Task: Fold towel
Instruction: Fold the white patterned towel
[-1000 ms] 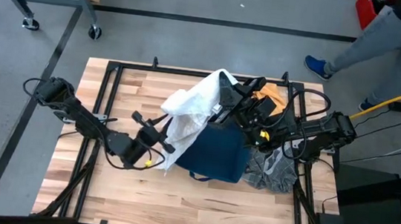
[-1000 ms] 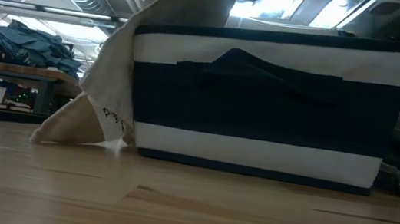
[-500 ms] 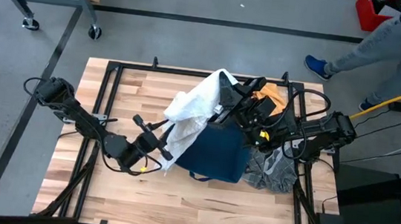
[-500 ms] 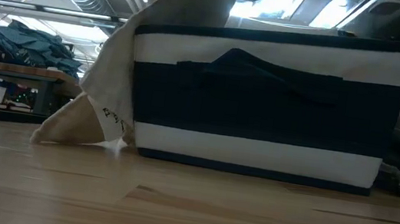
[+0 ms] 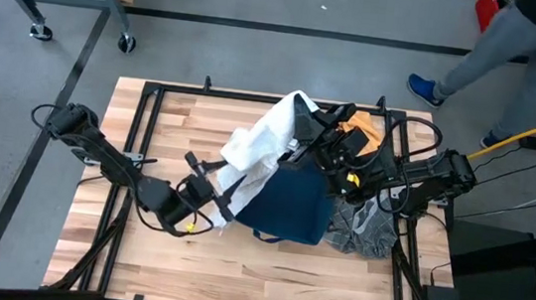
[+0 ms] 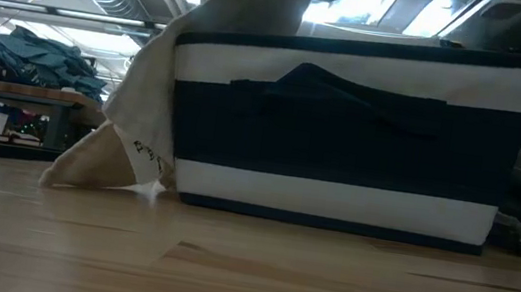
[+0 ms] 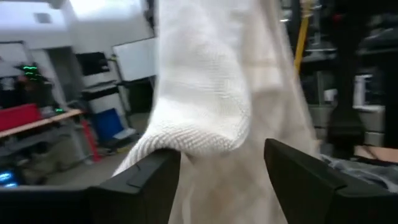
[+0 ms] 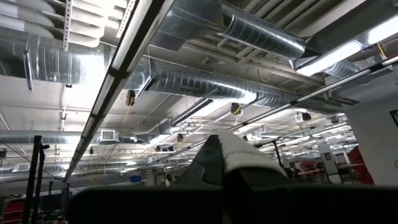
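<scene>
where towel point(image 5: 264, 140) drapes bin point(image 5: 287, 202), grey cloth point(image 5: 359, 230) beside

Grey floor point(image 5: 263, 10) surrounds the wooden table point(image 5: 182, 111). Silver ducts point(image 8: 249, 28) and strip lights point(image 8: 124, 56) run overhead. A person's leg point(image 5: 488, 48) stands nearby.

You have one white towel point(image 5: 264, 140), one navy bin point(image 5: 287, 207), one orange cloth point(image 5: 363, 132), one grey cloth point(image 5: 359, 230), two arms, and one person point(image 5: 519, 42).
</scene>
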Motion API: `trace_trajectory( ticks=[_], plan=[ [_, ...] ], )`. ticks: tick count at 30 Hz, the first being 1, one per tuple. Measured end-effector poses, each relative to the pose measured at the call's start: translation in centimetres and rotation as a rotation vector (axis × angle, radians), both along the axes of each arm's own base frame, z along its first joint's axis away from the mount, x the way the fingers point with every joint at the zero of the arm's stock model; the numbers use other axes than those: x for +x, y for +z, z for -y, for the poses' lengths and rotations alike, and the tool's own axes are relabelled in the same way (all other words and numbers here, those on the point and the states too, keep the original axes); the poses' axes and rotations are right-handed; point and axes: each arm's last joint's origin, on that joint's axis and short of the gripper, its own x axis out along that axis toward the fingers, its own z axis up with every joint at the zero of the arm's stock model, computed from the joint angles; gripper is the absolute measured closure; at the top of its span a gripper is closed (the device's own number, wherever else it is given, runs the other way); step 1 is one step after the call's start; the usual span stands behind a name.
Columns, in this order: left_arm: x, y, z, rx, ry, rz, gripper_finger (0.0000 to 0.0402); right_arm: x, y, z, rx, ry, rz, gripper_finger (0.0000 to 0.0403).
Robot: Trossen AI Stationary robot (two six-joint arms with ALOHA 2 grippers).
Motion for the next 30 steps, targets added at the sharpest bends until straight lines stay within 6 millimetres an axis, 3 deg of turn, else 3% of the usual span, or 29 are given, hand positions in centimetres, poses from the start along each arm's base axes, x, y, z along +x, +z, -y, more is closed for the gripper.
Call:
trace_trajectory(
  ticks=[9,18,30],
  plan=[
    [0.3,-1.9,1.6,-0.175,-0.269,0.03,0.0187,0.0,0.0,0.0,-0.012,-0.035,-0.021,0.0402],
    [0.4,-0.6,1.7,-0.172,-0.381,0.131,0.0204,0.2,-0.1,0.0,-0.022,-0.039,-0.05,0.0402],
    [1.4,0.2,-1.0,0.024,-0.221,0.065,0.0214,0.2,-0.2,0.0,-0.024,-0.038,-0.058,0.0402]
  ],
)
